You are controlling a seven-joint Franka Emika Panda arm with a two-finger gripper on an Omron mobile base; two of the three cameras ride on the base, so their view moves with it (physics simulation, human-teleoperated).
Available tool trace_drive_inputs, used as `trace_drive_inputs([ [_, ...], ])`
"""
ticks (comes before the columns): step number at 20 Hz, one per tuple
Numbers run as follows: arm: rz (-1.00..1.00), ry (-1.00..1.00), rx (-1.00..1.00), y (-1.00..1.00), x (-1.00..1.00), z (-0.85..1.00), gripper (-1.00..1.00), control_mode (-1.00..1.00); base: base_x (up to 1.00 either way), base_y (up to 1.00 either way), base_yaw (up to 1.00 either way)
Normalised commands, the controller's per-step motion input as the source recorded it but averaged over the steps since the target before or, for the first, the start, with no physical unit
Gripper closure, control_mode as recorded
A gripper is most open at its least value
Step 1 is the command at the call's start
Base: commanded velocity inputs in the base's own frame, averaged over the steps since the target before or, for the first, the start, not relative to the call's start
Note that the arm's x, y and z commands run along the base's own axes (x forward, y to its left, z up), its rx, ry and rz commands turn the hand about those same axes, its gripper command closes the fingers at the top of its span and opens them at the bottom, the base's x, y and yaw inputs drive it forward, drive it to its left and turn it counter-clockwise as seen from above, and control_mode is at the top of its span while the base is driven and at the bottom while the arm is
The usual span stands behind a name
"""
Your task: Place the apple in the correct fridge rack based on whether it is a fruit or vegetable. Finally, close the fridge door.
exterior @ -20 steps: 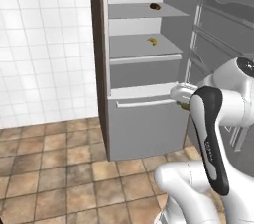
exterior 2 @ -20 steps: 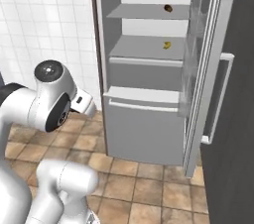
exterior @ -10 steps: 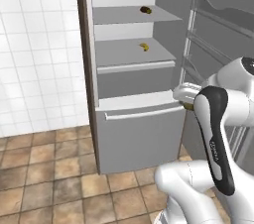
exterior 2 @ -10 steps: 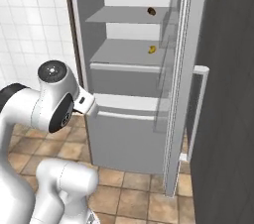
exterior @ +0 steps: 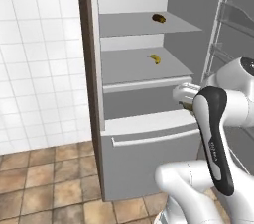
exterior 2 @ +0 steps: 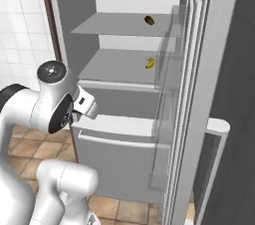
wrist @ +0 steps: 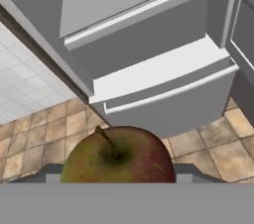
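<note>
The apple, olive-green with a reddish flush and its stem up, sits between my gripper's fingers in the hand view. My gripper is shut on it and hangs in front of the fridge, level with the band under the fridge rack. That rack is the lower grey shelf with a paler front strip, and a yellow banana lies on it. The fridge door stands wide open at the right, its rail shelves facing inward.
A dark brown-orange item lies on the upper shelf. Below the rack is a drawer front with a horizontal handle. White tiled wall is to the left, and brown floor tiles lie below.
The whole picture has shifted and the fridge looks larger, so the base has driven closer. My arm keeps the same pose with the apple held.
</note>
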Motion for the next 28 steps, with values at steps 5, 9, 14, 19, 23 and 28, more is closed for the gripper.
trace_drive_inputs([
  [5, 0.0, 0.0, 0.0, 0.0, 0.0, 0.0, 1.0, 1.0, 0.79, -0.02, 0.0],
  [9, 0.0, 0.0, 0.0, -0.12, 0.26, -0.14, 1.0, -1.0, 0.31, -0.04, 0.0],
  [14, 0.0, -0.01, 0.0, -0.1, 0.67, -0.26, 1.0, -1.0, 0.0, 0.0, 0.0],
  [19, 0.0, -0.02, 0.0, 0.0, 0.79, -0.11, 1.0, -1.0, 0.0, 0.0, 0.0],
  [23, 0.0, 0.0, 0.0, -0.04, 0.83, -0.03, 1.0, -1.0, 0.0, 0.0, 0.0],
  [28, 0.0, 0.0, 0.0, -0.07, 0.7, -0.25, 1.0, -1.0, 0.0, 0.0, 0.0],
])
